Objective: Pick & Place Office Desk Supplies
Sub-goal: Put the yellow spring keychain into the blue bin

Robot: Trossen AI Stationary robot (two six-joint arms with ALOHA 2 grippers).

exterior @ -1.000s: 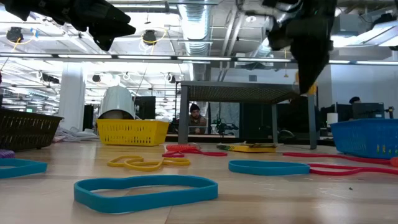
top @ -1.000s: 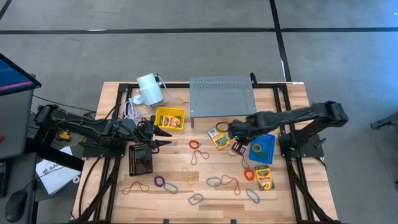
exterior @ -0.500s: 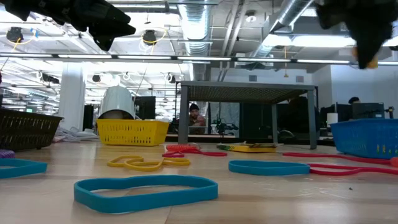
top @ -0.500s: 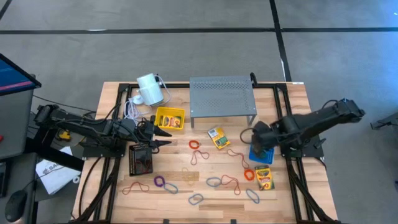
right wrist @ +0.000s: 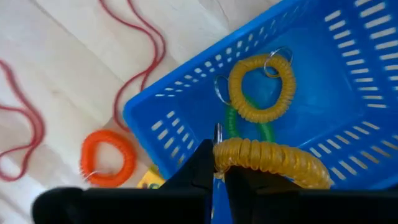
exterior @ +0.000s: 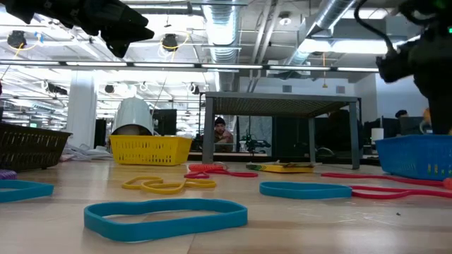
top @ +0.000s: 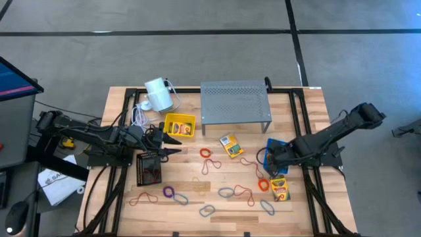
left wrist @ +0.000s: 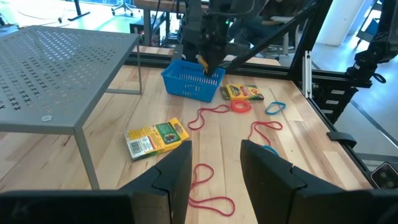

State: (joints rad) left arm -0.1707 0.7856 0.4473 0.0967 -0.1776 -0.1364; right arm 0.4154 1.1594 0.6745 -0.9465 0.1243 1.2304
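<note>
Right gripper holds a coil over the blue basket

The right gripper (right wrist: pixel 214 163), clamped on a yellow coil keyring (right wrist: pixel 273 158), hangs above the blue basket (right wrist: pixel 348 74), where another yellow coil (right wrist: pixel 261 87) lies. It should clear the near rim before parting. The left gripper (left wrist: pixel 214 165) waits beside the yellow bin (top: pixel 179 126), fingers apart, empty

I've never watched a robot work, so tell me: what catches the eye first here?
The right claw hangs over a blue basket at the table's right side, pinching a yellow coil bracelet; another yellow coil already lies inside. Colourful rubber bands are strewn over the wooden table, in front of a grey metal shelf.
</note>
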